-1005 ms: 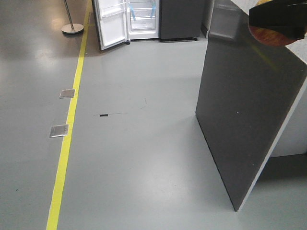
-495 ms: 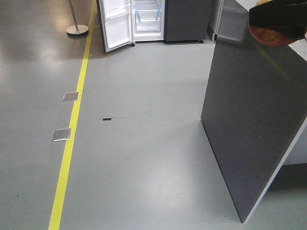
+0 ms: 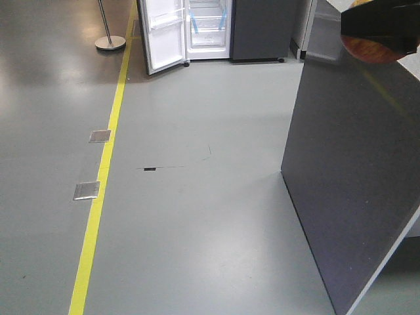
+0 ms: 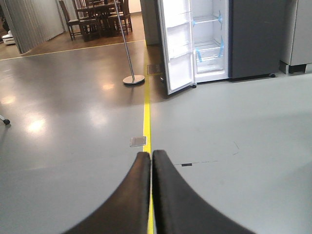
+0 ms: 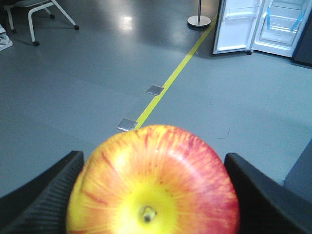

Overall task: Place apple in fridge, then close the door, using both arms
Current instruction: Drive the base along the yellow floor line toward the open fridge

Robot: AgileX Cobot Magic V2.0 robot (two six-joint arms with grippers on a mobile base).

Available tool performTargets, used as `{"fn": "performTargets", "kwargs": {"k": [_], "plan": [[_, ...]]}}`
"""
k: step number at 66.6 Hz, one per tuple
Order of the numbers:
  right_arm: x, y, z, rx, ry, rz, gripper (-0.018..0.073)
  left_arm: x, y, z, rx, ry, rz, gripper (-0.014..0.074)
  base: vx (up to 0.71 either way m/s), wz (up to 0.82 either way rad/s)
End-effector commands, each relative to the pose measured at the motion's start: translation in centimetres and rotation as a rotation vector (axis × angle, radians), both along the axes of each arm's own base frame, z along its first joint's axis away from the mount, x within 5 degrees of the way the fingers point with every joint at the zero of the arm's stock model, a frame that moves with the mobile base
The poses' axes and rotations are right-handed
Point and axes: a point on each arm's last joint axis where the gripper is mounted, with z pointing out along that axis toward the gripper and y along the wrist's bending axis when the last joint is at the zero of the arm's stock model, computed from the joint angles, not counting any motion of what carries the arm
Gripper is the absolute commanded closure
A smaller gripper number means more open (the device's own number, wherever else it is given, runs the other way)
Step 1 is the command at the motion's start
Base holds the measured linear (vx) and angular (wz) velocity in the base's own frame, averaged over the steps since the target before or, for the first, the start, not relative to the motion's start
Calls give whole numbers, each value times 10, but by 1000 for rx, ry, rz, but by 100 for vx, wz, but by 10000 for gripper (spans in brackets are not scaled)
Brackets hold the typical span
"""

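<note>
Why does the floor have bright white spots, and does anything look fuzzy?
Left wrist view: light glares off the glossy grey floor. Right wrist view: another glare spot up top; the shiny red-and-yellow apple looks sharp. Front view: that apple is a blurry sliver in the top-right corner.

Bright, even overhead light w/ soft glare patches on glossy floor; left gripper close-up slightly soft, bkgd sharp.

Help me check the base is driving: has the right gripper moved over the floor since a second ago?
Yes. With the apple, the right gripper has advanced toward the fridge: the floor plate has slid down the frame.
</note>
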Motion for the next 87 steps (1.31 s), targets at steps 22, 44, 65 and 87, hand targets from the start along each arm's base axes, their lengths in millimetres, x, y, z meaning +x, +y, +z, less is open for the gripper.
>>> {"fn": "performTargets", "kwargs": {"k": [22,44,65,87], "plan": [[-8,-2,21,44,-113,-26,373,0,-2,1,-4,-63,-23,604,9,3],[-8,-2,21,44,-113,-26,373,0,-2,1,-4,-63,-23,604,9,2],[-8,-2,21,44,-113,-26,373,0,-2,1,-4,-63,-23,604,10,3],[-8,-2,21,44,-113,-26,373,0,-2,1,-4,-63,-23,604,12,3]]}}
